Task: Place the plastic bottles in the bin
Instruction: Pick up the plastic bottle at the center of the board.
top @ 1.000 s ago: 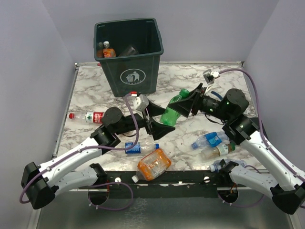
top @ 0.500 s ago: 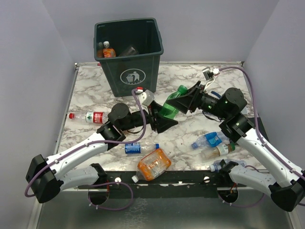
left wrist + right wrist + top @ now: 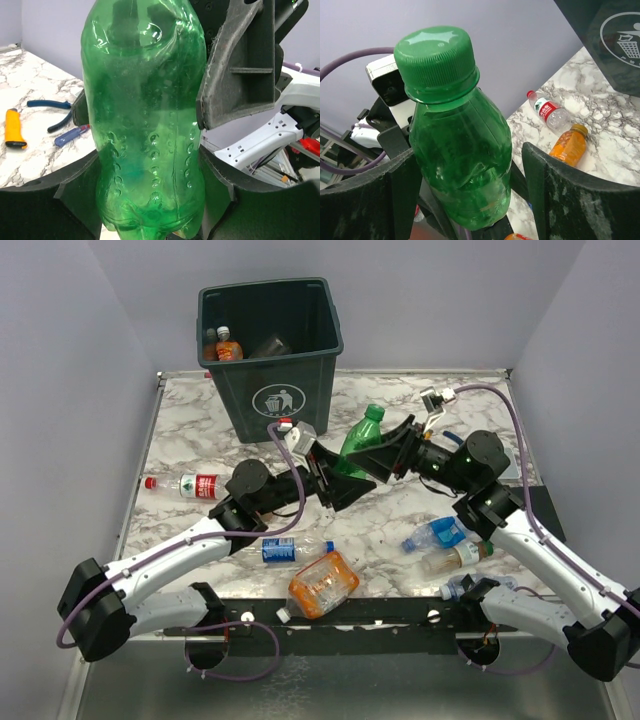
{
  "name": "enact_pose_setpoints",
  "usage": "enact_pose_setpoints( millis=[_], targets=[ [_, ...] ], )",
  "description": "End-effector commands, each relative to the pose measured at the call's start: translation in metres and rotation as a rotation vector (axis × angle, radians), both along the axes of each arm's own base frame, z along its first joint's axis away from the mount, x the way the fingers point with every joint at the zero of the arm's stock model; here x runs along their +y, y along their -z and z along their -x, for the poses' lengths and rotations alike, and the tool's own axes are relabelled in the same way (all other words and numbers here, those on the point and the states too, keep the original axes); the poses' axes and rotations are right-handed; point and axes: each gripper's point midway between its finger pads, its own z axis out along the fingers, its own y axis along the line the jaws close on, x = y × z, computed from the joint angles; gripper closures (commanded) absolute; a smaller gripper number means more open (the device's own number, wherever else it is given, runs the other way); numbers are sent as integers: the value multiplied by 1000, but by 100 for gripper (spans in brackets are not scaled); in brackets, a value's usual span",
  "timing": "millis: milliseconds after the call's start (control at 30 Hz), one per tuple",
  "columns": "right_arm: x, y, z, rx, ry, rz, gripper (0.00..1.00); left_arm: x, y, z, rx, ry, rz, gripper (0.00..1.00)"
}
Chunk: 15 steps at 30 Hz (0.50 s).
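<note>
1 green bottle (image 3: 357, 443): left jaws tight, right jaws wide; pliers (image 3: 47, 104) in left-wrist and top views

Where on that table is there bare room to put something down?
The table is bare left of the bin, behind the red-label bottle, and at the back right, past the green bottle. The front edge is crowded: orange bottle, blue-label bottle, more at right. The left arm and right arm meet mid-table.
</note>
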Motion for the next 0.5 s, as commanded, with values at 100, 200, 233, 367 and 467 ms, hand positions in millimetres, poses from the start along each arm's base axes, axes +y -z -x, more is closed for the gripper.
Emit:
enact_pose_setpoints(
  millis=[100,200,233,367,467],
  targets=[
    [6,1,-4,14,-9,-44,44,-7,-21,0,-16,-1,79,100],
    [8,2,-8,22,-7,-59,62,-7,-23,0,-20,-7,86,96],
    [7,3,-9,21,4,-60,66,-7,-22,0,-24,-9,85,83],
    [-4,8,-12,-29,77,24,69,8,-23,-2,-36,-71,96,2],
    [-22,16,-14,-90,161,163,69,28,-25,-6,-75,-170,54,1]
  ],
)
